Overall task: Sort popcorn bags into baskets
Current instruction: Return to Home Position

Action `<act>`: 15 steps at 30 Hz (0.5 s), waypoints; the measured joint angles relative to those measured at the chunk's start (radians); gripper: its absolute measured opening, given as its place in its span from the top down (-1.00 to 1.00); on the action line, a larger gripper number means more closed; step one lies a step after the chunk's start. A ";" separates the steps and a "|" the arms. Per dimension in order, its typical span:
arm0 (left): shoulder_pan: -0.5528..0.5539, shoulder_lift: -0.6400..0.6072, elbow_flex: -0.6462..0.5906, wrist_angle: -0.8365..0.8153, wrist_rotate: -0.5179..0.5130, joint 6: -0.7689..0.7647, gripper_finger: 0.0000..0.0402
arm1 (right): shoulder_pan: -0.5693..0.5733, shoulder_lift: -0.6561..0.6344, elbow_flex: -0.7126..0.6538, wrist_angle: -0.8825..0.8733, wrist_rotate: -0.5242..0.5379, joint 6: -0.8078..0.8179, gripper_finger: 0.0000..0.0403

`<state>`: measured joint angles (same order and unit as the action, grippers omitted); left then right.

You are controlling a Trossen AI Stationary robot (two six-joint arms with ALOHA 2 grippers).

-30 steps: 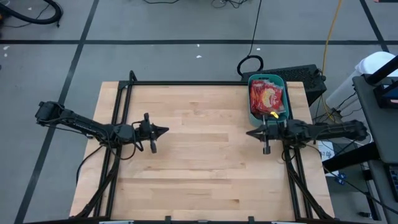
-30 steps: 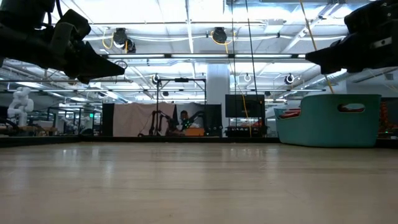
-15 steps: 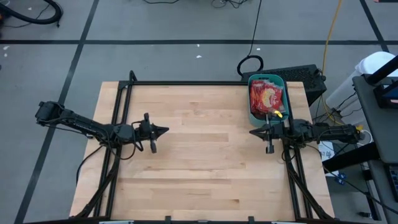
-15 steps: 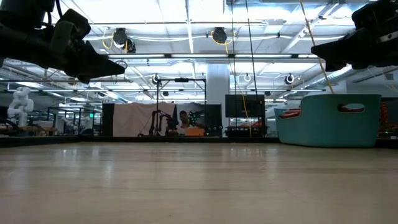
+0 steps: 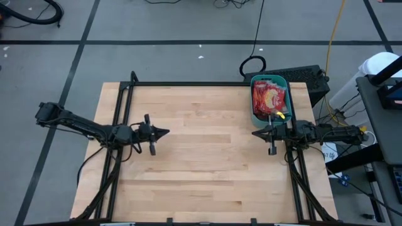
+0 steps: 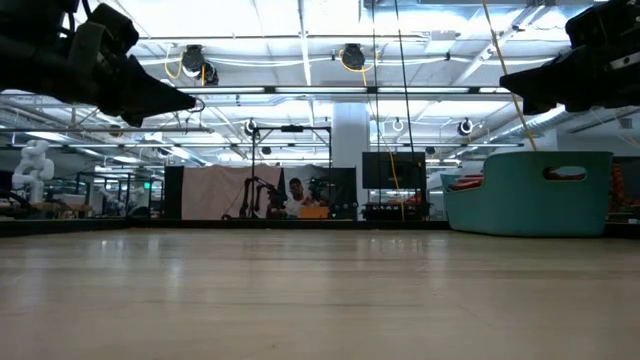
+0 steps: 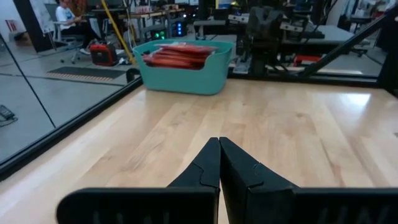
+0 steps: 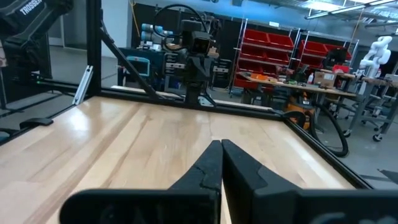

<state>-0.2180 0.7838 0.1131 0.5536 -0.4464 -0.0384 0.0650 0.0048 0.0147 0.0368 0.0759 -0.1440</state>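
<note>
Red bags [image 5: 269,97] fill the teal bin [image 5: 252,103], lying flat in a pile. As far as we can tell, their long sides run the same way as the bin's. The top one shows a yellow-cream picture. From the left wrist view we see the pile rise a little above the rim.

We find the bin at the far right corner of the table [image 5: 201,169], close to its right edge. Its long axis runs from the near side to the far side. In the low view, the handle cut-out faces us on the near end.

Just beside that near end hangs the right gripper [image 5: 254,133], above the wood and not touching the bin. It points left toward the middle of the table. Its two fingers [image 8: 211,163] are pressed together with nothing between them. Its arm reaches in level from beyond the right edge.

Well apart, on the left half of the table, the left gripper [image 5: 166,132] points right, so the two tips face each other across the middle. Its fingers [image 7: 208,163] also meet, with nothing in them.

A black frame [image 5: 188,83] runs along the far edge and down both sides of the table, and the arms' mounts sit on its side rails. Behind the bin, off the table, we see a black box [image 5: 308,75] and a looped cable [image 5: 252,64] on the floor. Far off in the left wrist view, a person [image 7: 65,15] sits at a desk.
</note>
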 joint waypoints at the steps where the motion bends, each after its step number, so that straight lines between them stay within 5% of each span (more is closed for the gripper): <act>1: 0.000 -0.007 0.000 -0.011 0.000 0.000 0.98 | 0.000 0.000 0.000 0.000 0.000 0.000 1.00; 15: 0.000 -0.068 -0.103 0.080 0.058 0.012 0.98 | 0.000 0.000 0.000 0.004 0.001 0.001 1.00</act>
<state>-0.2184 0.7155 0.0097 0.6341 -0.3885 -0.0262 0.0650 0.0051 0.0147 0.0409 0.0765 -0.1432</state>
